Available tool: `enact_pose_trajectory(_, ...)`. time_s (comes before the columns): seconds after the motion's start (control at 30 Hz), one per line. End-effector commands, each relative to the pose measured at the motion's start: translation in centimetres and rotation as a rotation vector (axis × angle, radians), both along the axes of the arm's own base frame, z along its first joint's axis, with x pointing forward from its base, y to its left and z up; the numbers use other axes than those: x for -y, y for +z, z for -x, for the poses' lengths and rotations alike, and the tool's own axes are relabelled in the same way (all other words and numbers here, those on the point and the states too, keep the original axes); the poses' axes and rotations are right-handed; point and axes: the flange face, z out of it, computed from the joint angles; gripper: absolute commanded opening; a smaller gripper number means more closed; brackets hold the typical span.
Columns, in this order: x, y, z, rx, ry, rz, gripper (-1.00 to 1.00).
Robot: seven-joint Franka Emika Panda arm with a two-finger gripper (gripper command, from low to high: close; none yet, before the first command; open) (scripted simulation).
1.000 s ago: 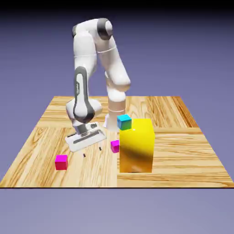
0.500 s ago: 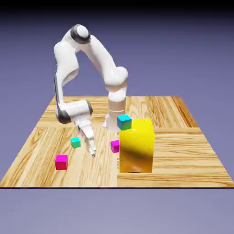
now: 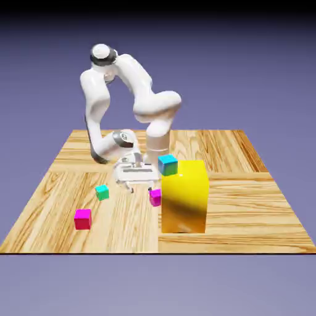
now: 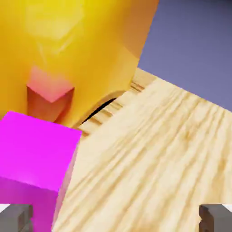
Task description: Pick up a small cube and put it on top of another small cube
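The small magenta-purple cube (image 3: 155, 197) rests on the table against the left side of the big yellow block (image 3: 184, 196). In the hand view this small cube (image 4: 31, 167) fills the lower left, just inside the left fingertip (image 4: 16, 217), with the yellow block (image 4: 77, 45) behind it. My gripper (image 3: 139, 185) hangs low just left of and behind the cube, open and holding nothing; in the hand view the gripper (image 4: 116, 219) shows its tips far apart. The blue cube with the cyan top (image 3: 167, 165) sits on top of the yellow block, at its left edge.
A green-teal cube (image 3: 102, 192) and a hot-pink cube (image 3: 83, 218) lie on the wooden table (image 3: 247, 203) toward the exterior view's left. The yellow block stands taller than the small cubes, close to the right of the gripper in the exterior view.
The hand swung from the exterior view's left toward the magenta-purple cube and turned, uncovering the green-teal cube. The jaws stayed open; no cube moved.
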Motion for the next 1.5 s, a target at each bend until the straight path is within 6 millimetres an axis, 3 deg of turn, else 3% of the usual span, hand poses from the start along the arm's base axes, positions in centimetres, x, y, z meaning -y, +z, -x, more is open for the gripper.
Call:
enact_pose_trajectory(0.0,-1.0,0.5,0.3,-0.012,-0.020,-0.054,0.00)
enact_pose_trajectory(0.07,-1.7,1.1,0.3,-0.020,-0.004,-0.074,0.00)
enact_pose_trajectory(0.43,-3.3,-3.6,-3.6,-0.019,-0.004,-0.073,0.00)
enact_pose_trajectory(0.47,-3.3,-3.6,-3.6,-0.019,-0.004,-0.073,-1.00)
enact_pose_trajectory(0.87,-1.6,1.1,0.3,-0.019,0.000,-0.067,-1.00)
enact_pose_trajectory(1.13,1.9,1.2,-1.7,0.093,0.295,0.366,-1.00)
enact_pose_trajectory(1.47,9.7,3.0,-7.3,0.268,0.686,1.092,-1.00)
